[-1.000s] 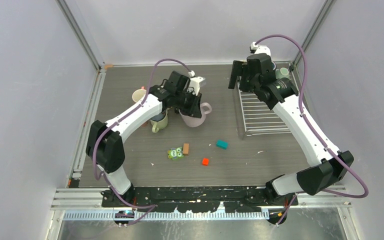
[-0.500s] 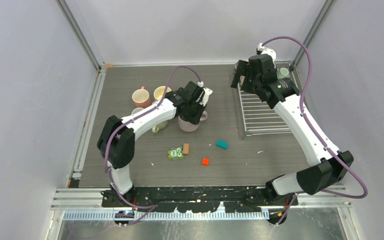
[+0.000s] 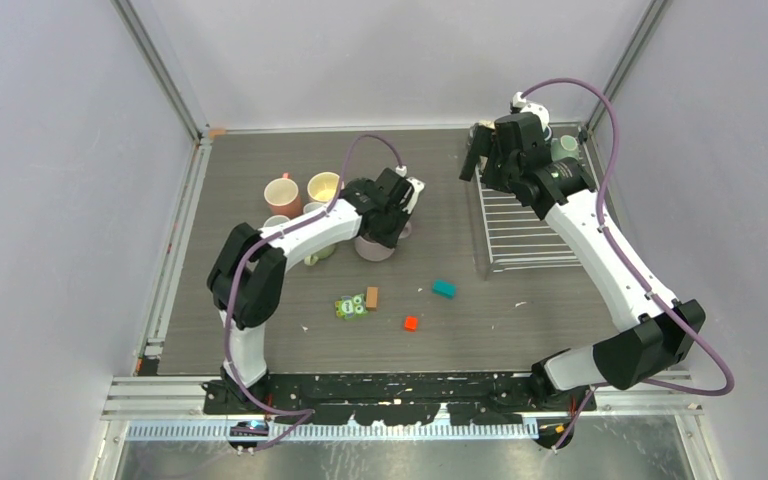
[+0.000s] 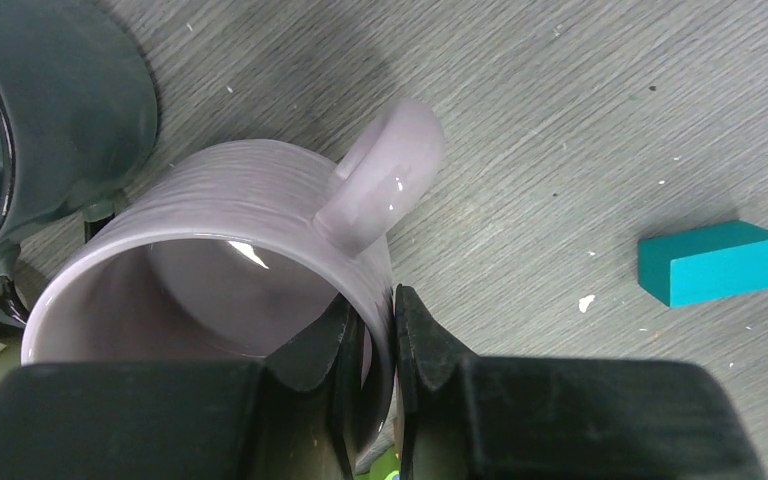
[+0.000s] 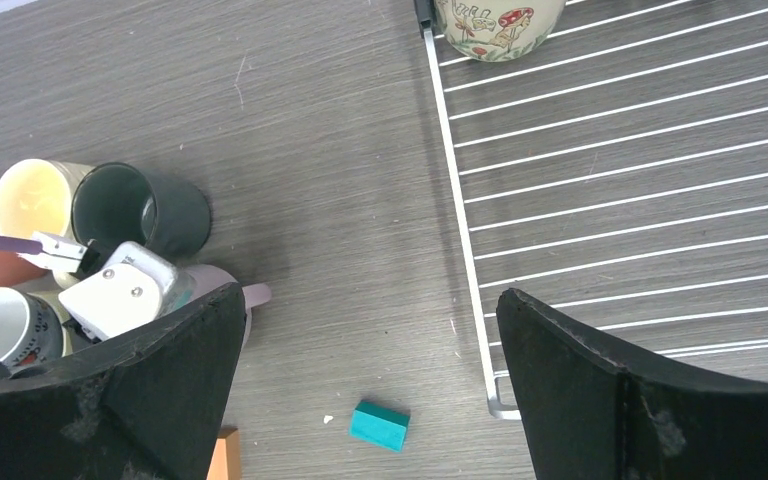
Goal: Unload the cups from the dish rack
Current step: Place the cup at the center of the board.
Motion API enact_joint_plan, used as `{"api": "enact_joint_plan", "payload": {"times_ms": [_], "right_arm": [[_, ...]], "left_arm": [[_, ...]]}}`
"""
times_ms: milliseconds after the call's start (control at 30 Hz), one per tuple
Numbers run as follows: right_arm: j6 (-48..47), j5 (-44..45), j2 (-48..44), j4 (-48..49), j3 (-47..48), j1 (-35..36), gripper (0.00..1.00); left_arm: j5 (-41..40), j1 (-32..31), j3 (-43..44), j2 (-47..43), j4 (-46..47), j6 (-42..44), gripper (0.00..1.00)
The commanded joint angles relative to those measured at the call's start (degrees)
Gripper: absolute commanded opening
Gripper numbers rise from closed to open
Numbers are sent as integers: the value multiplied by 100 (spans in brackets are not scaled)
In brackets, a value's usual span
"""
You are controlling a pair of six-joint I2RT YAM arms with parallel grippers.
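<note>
Rack [image 5: 458,200] holds mushroom-print mug [image 5: 498,14].

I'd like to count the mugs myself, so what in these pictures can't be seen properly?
- Mushroom-print mug in the dish rack: right wrist view, cut off by the top edge; from above, the right arm hides most of it.
- Mugs beside the mauve mug: top view, the left arm covers several, so no sure count.
- Dark teal mug: left wrist view, cut by the left edge.
</note>
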Motion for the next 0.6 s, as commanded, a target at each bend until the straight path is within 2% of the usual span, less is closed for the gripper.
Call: {"api": "enact_joint_plan", "payload": {"times_ms": [0,567], "right_arm": [[127,-71,-155,179,33,-33,100],[416,-299,167,264,-106,-37,100]], "left_arm": [[-317,-3,5,-99,574,-14,0],[-752,40,-602,-254,715,69,0]]}}
